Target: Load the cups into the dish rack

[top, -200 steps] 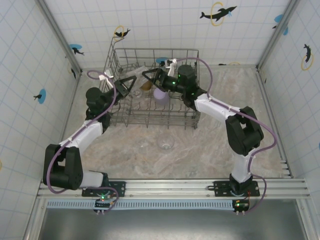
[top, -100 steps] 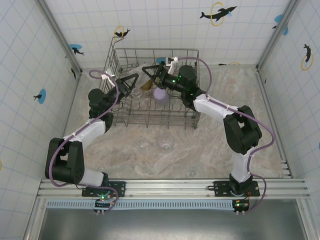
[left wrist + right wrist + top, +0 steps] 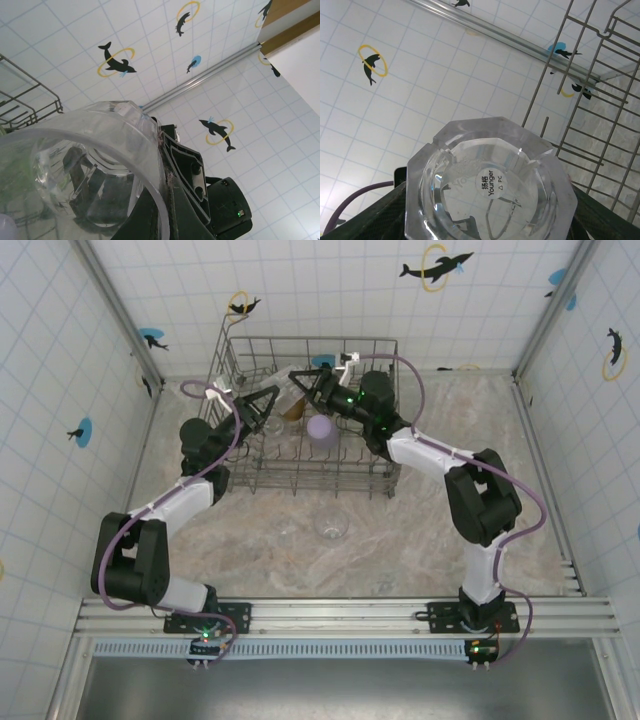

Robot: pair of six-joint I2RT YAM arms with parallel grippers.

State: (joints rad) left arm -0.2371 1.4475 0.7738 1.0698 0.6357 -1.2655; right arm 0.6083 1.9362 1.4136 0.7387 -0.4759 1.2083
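One clear cup (image 3: 95,165) (rim cut off)

The dish rack (image 3: 300,476) sits far-centre on the desk (image 3: 430,540), a cup (image 3: 321,428) inside. A second cup (image 3: 331,527) stands on the desk near of it; a third cup (image 3: 75,165) is held at its left side.

The base of the clear cup (image 3: 490,200) bears two Chinese characters above "Younger". A small triangle and "PC" stand beside it

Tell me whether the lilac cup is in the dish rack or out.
In: from above, the lilac cup sits inside the dish rack, within its wire walls.
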